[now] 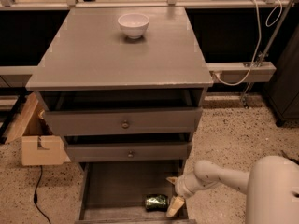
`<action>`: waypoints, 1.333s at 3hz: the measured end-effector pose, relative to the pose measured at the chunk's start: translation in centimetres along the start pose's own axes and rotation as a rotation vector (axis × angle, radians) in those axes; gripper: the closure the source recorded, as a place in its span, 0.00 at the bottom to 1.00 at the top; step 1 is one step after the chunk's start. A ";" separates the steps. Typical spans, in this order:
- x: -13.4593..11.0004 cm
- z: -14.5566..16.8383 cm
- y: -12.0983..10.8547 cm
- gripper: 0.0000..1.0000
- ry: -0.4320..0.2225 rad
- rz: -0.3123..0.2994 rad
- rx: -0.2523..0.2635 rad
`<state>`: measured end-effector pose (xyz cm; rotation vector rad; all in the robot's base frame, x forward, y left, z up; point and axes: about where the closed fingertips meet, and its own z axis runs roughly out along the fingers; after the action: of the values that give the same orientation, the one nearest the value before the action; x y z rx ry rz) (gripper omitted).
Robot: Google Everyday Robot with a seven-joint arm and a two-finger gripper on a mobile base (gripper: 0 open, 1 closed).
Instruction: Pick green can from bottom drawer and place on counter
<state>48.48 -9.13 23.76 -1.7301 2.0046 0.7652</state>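
Observation:
The green can [156, 202] lies on its side on the dark floor of the open bottom drawer [117, 190], near its front right. My gripper [172, 195] hangs over the drawer's right side, just right of the can, with one pale finger [174, 206] low beside the can and the other [172, 180] higher, spread apart and empty. The white arm reaches in from the lower right. The counter [107, 55] is the grey cabinet top above.
A white bowl [133, 24] stands at the back middle of the counter. Two shallower knobbed drawers [124, 123] are partly pulled out above the bottom one. A cardboard box [37, 143] sits on the floor to the left. Cables and a rail [243, 71] are on the right.

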 end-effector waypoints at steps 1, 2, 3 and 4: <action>1.0 2.0 -1.8 0.00 -0.046 0.020 0.053; 1.6 3.3 -3.0 0.00 -0.058 0.032 0.087; 2.1 5.2 -3.9 0.00 -0.063 0.035 0.109; 2.5 7.1 -4.1 0.00 -0.057 0.031 0.117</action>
<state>51.61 -7.04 16.12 -1.5977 2.0008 0.6850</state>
